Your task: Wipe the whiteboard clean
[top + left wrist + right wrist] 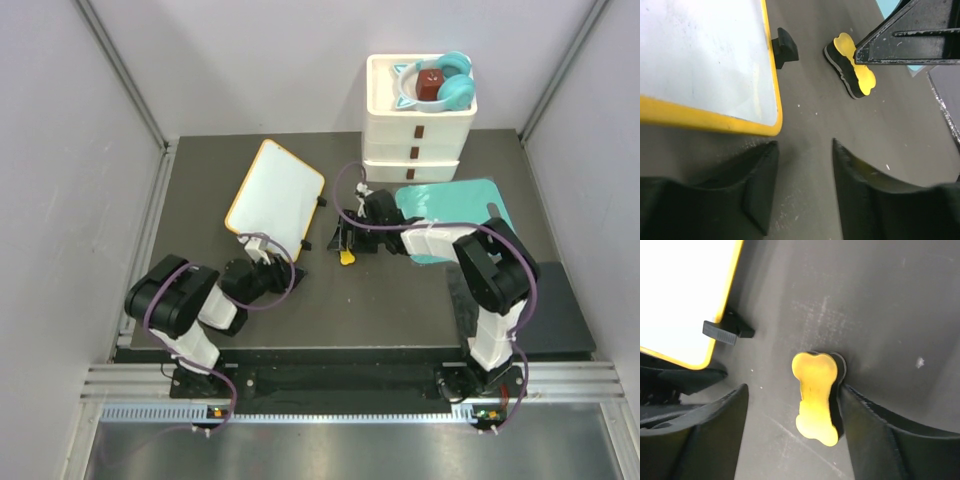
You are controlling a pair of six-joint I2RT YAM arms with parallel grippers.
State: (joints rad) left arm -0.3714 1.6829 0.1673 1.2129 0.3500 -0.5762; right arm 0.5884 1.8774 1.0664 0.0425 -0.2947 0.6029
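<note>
Step in hand, as I judge it: fetching the eraser. Board (275, 198) lies flat on the dark worktop (400, 305), left of centre, tilted, yellow frame. Face looks blank in the top and right wrist views; left wrist view shows only faint grey smears.

Right tool (792, 412) spread wide, straddling the eraser (816, 396), a yellow-topped bone-shaped block on a black base. 1 finger (880, 435) sits against the eraser's side, the other well off. Nothing gripped.

Left tool (802, 175) wide, empty, low at the board's near corner, just off the frame.

Next move calls for closing squarely across the eraser's narrow waist, then a lift.

Surface: matte dark mat, scuffed, a few white specks. Room: pale walls on 3 sides; white stacked drawers (412, 140) at the back with teal headphones (447, 82) on top; teal cutting board (455, 210) beneath the right arm.
</note>
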